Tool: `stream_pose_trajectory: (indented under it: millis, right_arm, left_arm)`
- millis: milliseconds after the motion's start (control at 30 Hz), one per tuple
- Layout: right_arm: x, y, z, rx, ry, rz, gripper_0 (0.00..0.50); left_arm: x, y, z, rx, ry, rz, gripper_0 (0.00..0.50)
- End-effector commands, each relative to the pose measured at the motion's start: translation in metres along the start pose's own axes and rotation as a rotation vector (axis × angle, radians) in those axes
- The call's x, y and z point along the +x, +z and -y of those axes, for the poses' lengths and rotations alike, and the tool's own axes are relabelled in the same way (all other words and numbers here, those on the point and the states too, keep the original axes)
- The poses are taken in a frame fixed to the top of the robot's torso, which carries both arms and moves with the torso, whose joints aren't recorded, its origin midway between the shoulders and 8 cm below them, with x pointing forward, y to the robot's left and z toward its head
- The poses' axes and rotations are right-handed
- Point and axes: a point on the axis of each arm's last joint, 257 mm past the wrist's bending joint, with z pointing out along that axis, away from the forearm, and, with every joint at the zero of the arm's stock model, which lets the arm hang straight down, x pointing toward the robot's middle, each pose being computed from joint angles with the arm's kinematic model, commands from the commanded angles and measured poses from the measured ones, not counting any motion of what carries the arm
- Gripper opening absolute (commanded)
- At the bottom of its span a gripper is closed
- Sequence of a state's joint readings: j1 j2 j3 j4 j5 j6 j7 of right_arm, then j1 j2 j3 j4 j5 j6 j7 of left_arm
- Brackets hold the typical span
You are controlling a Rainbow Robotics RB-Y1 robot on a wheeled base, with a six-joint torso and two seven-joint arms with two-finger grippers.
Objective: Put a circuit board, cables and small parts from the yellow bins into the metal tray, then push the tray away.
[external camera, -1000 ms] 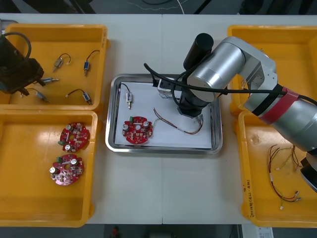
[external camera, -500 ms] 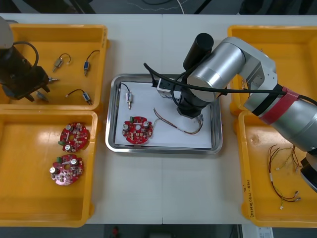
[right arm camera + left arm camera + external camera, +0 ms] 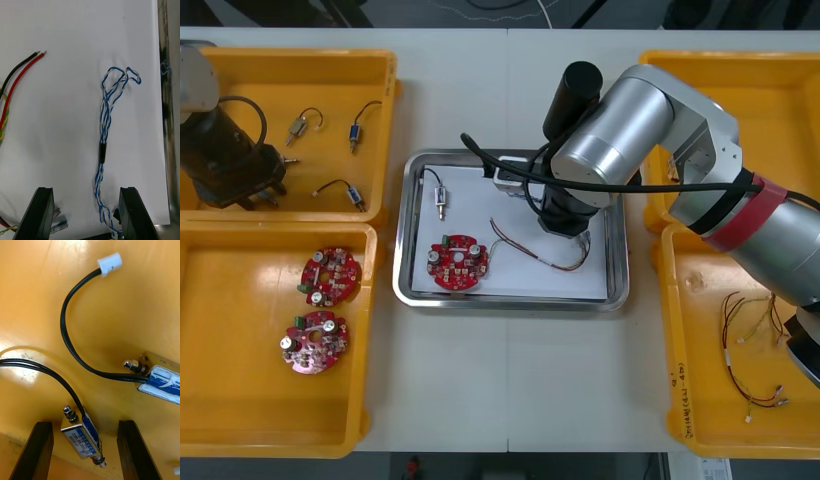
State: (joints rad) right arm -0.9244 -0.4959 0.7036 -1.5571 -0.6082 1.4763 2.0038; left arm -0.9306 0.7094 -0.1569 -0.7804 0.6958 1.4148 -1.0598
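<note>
A: Moved since a second ago: the left gripper (image 3: pixel 245 190) slid a bit toward the parts in the far left bin (image 3: pixel 330 80). The right arm barely shifted over the tray (image 3: pixel 408 290).
B: Left fingers?
A: Left fingers (image 3: pixel 39 450) are wide and hold nothing. A part (image 3: pixel 83 438) lies on the bin floor between them, long axis slanted across the gap, black lead running away. A second part (image 3: pixel 161 378) sits just outside the gap.
B: So the left arm's the near one. A straight drop looks enough, my guess.
A: The right gripper (image 3: pixel 85 188) is wide and empty too, over the tray's white liner. The blue cable (image 3: pixel 105 135) lies flat between its fingers, long axis pointing away. Looks let go.
B: What does the front view add?
A: Layout. The board (image 3: pixel 457 263), a tray part (image 3: pixel 442 200) and a red-yellow cable (image 3: pixel 540 255) are in the tray on the counter. The wrist views give the finger gaps and the part's axis.
</note>
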Motion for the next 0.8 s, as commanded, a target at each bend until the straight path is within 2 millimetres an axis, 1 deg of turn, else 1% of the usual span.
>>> stream_pose_trajectory:
  millis: [33,67,100,133,167,233,367,433,533,633,733,800]
  right_arm:
    - [-0.014,-0.032,0.013,0.026,-0.028,0.034,0.500]
    - [-0.014,-0.038,0.014,0.024,-0.021,0.032,0.500]
    - [-0.014,-0.040,0.013,0.021,-0.017,0.031,0.500]
    - [-0.014,-0.047,0.015,0.020,-0.001,0.033,0.500]
    - [-0.012,-0.052,0.014,0.018,0.015,0.030,0.500]
    - [-0.012,-0.066,0.018,0.030,0.043,0.040,0.500]
    - [0.000,-0.086,0.024,0.043,0.086,0.042,0.500]
    - [0.014,-0.098,0.025,0.035,0.130,0.038,0.500]
    - [0.030,-0.110,0.026,0.027,0.176,0.027,0.500]
    - [0.039,-0.127,0.044,0.076,0.246,0.077,0.500]
    - [0.049,-0.137,0.055,0.113,0.294,0.098,0.500]
    - [0.061,-0.149,0.067,0.162,0.345,0.112,0.500]
  left_arm:
    - [-0.010,-0.013,0.025,0.036,0.105,0.031,0.500]
    - [-0.009,-0.013,0.026,0.038,0.105,0.030,0.366]
    - [-0.009,-0.013,0.026,0.039,0.106,0.029,0.285]
    - [-0.009,-0.013,0.026,0.039,0.106,0.029,0.115]
    - [-0.009,-0.013,0.026,0.040,0.106,0.029,0.003]
    - [-0.009,-0.013,0.027,0.043,0.105,0.027,0.001]
    - [-0.009,-0.013,0.029,0.049,0.105,0.028,0.000]
    - [-0.011,-0.013,0.031,0.056,0.104,0.036,0.000]
    - [-0.013,-0.014,0.032,0.062,0.107,0.045,0.000]
    - [-0.016,-0.018,0.036,0.077,0.105,0.056,0.000]
    - [-0.020,-0.025,0.039,0.086,0.106,0.064,0.000]
    - [-0.023,-0.033,0.041,0.097,0.104,0.069,0.000]
